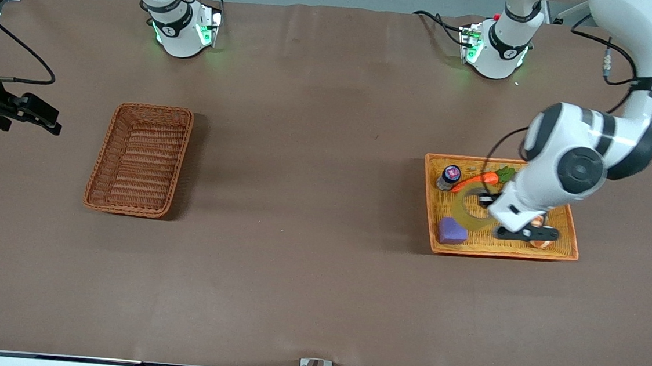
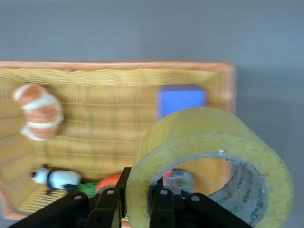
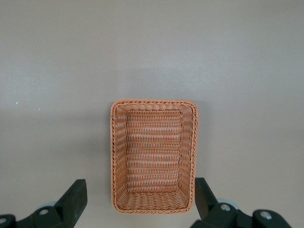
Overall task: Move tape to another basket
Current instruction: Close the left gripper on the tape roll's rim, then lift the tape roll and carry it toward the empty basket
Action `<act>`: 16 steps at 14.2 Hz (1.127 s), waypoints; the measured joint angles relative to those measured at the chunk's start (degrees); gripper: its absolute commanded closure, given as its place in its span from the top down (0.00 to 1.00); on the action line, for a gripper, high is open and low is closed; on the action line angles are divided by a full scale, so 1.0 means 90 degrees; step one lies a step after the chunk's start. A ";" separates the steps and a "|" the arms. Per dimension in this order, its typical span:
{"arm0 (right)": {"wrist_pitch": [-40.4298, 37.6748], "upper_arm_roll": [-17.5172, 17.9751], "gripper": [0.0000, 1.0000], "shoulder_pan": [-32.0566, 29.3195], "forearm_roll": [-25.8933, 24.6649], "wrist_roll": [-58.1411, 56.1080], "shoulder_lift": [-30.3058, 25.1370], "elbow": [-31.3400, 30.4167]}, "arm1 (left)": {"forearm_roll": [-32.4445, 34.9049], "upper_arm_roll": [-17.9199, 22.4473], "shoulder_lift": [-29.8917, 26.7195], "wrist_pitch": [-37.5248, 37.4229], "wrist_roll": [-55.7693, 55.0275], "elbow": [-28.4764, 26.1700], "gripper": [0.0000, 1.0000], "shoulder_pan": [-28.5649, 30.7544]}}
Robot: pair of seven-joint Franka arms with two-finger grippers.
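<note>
The tape (image 1: 466,215) is a yellowish translucent roll. My left gripper (image 1: 485,201) is shut on its wall, one finger inside the hole and one outside, and holds it well above the yellow-orange tray (image 1: 501,252). In the left wrist view the tape (image 2: 199,137) fills the space in front of my left gripper (image 2: 140,191). The reddish-brown basket (image 1: 154,109) sits toward the right arm's end of the table. My right gripper (image 1: 32,113) is open and empty in the air beside that basket; the basket (image 3: 154,101) shows below my right gripper (image 3: 140,192) in the right wrist view.
The tray (image 2: 114,65) also holds a purple cube (image 1: 452,231), a small bottle (image 1: 450,176), a toy carrot (image 1: 474,181), an orange-and-white croissant-like toy (image 2: 40,111) and a small panda figure (image 2: 57,178). Bare brown table lies between tray and basket.
</note>
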 measured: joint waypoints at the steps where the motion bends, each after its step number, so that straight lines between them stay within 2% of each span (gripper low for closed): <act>1: 0.0000 0.0002 1.00 0.0000 0.0000 -0.0001 0.0001 -0.0001 | 0.0001 -0.0298 0.0074 -0.0001 -0.0410 0.0173 0.01 -0.0025; 4: 0.0000 0.0013 1.00 0.0002 0.0000 -0.0004 0.0004 -0.0033 | 0.0003 -0.1197 0.0551 -0.0002 -0.1652 0.0759 0.01 -0.0181; 7: 0.0003 -0.0003 1.00 -0.0008 0.0000 -0.0004 0.0005 -0.0079 | 0.0092 -0.1579 0.1305 -0.0001 -0.2532 0.1392 0.01 -0.0830; 10: 0.0003 -0.0011 1.00 -0.0067 0.0000 -0.0004 0.0005 -0.0100 | 0.0317 -0.1576 0.2343 0.0011 -0.3071 0.2279 0.02 -0.1790; 12: 0.0003 -0.0012 1.00 -0.0095 0.0000 -0.0005 0.0006 -0.0156 | 0.0399 -0.1423 0.3062 0.0071 -0.3203 0.2935 0.03 -0.2424; 15: 0.0052 -0.0002 1.00 -0.0095 0.0000 -0.0010 0.0007 -0.0219 | 0.0413 -0.0744 0.3717 0.0649 -0.3206 0.3411 0.08 -0.3402; 16: 0.0096 0.0006 1.00 -0.0091 0.0000 -0.0014 0.0007 -0.0239 | 0.0413 -0.0578 0.3882 0.0855 -0.3206 0.3482 0.14 -0.3632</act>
